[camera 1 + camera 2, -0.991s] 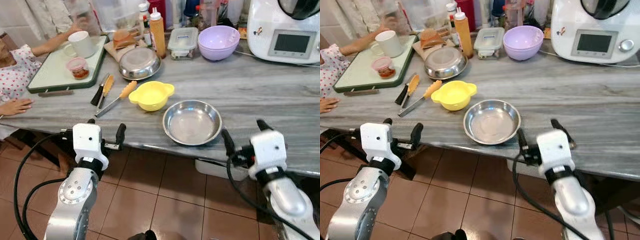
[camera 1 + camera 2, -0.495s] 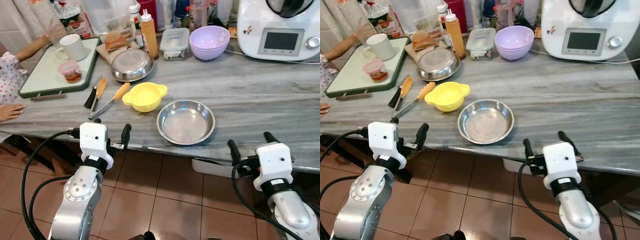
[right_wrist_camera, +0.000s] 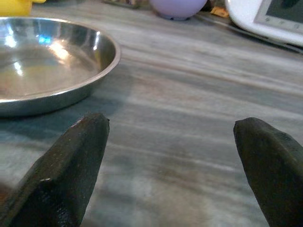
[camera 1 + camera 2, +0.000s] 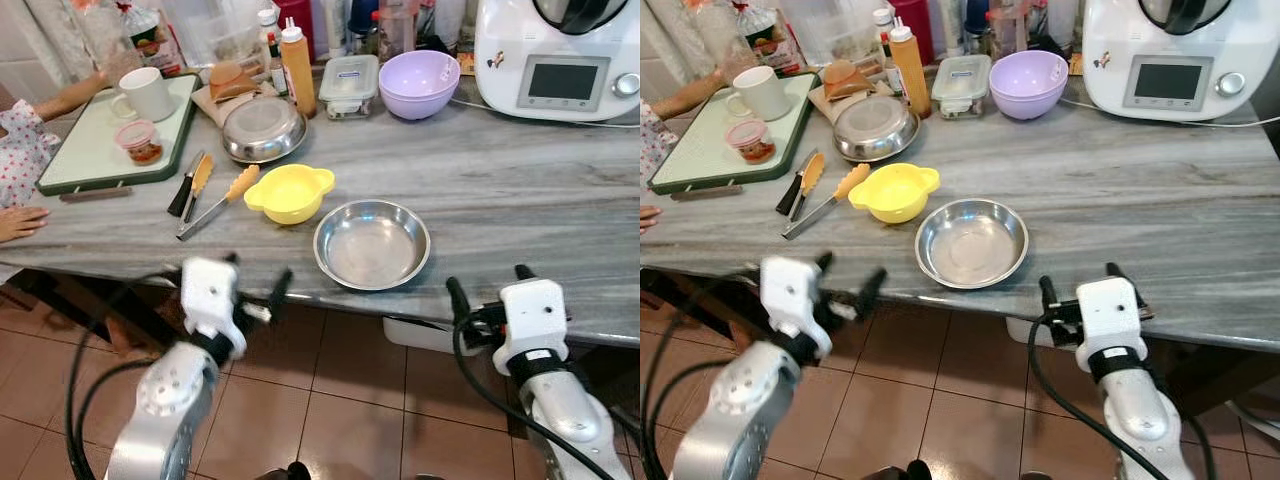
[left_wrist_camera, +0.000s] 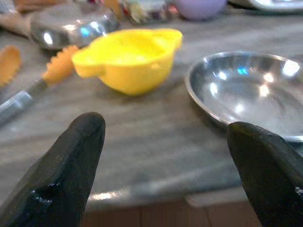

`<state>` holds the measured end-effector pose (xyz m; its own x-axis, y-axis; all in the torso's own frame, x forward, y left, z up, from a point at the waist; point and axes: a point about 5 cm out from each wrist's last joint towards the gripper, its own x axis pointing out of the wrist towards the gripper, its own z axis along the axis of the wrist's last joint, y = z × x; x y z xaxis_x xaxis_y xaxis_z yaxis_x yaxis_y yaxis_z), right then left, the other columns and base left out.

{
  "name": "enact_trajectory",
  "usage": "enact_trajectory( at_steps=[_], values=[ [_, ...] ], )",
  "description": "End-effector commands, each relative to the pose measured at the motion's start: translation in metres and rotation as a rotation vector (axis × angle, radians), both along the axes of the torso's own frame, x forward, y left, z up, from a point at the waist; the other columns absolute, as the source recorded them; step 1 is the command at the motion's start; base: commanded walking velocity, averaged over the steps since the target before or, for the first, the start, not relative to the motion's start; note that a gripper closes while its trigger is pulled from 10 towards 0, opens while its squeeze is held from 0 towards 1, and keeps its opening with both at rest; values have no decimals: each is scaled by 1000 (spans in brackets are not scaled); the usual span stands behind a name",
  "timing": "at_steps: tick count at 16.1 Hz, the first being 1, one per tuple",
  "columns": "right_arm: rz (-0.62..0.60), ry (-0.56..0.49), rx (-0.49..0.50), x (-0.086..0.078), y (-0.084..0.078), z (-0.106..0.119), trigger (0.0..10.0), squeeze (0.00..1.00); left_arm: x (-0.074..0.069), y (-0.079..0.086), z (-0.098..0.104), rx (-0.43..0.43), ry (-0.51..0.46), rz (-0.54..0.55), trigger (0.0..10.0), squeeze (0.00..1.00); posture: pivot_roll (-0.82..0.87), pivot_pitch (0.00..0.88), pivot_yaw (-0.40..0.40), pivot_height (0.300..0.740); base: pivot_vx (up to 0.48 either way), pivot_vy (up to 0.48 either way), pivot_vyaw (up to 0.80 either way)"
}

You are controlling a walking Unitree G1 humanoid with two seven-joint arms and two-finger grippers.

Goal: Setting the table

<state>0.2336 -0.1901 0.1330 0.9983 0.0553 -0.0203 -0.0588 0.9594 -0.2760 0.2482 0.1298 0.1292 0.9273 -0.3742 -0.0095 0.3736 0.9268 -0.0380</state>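
A shallow steel dish (image 4: pixel 372 244) lies near the front edge of the grey marble table (image 4: pixel 520 190). A yellow two-handled bowl (image 4: pixel 290 192) sits just to its left, and orange-tipped tongs (image 4: pixel 215 200) and a knife lie further left. My left gripper (image 4: pixel 255 275) is open and blurred, at the table edge in front of the yellow bowl (image 5: pixel 130 56). My right gripper (image 4: pixel 490 285) is open at the table edge, just right of the steel dish (image 3: pixel 47 66). Neither gripper holds anything.
At the back stand an upturned steel bowl (image 4: pixel 264 128), a purple bowl (image 4: pixel 420 84), a lidded container (image 4: pixel 350 84), an orange sauce bottle (image 4: pixel 297 68) and a white kitchen appliance (image 4: pixel 560 60). A green tray (image 4: pixel 90 150) carries a mug (image 4: pixel 145 93). A person's hand (image 4: pixel 20 222) rests at the far left.
My left gripper has swung to the right, toward the table edge in front of the yellow bowl. My right gripper has shifted slightly left and down toward the edge.
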Motion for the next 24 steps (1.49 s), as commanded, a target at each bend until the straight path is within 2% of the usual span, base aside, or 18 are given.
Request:
enact_trajectory(
  at_steps=[1, 7, 12, 24],
  values=[
    [16, 38, 13, 0, 3, -6, 10000, 0, -4, 4, -3, 16, 18, -16, 10000, 0, -184, 158, 141, 740, 0, 0, 0],
    [51, 79, 55, 11, 13, -11, 10000, 0, -6, 3, -5, 9, 39, -37, 10000, 0, -172, 156, 142, 740, 0, 0, 0],
    [104, 117, 77, 13, 24, -16, 10000, 0, -7, 6, -5, 2, 45, -23, 10000, 0, -162, 159, 140, 740, 0, 0, 0],
    [170, 129, 100, 30, 42, -19, 10000, 0, -5, 0, -1, -9, 35, -19, 10000, 0, -150, 160, 139, 740, 0, 0, 0]
  ],
)
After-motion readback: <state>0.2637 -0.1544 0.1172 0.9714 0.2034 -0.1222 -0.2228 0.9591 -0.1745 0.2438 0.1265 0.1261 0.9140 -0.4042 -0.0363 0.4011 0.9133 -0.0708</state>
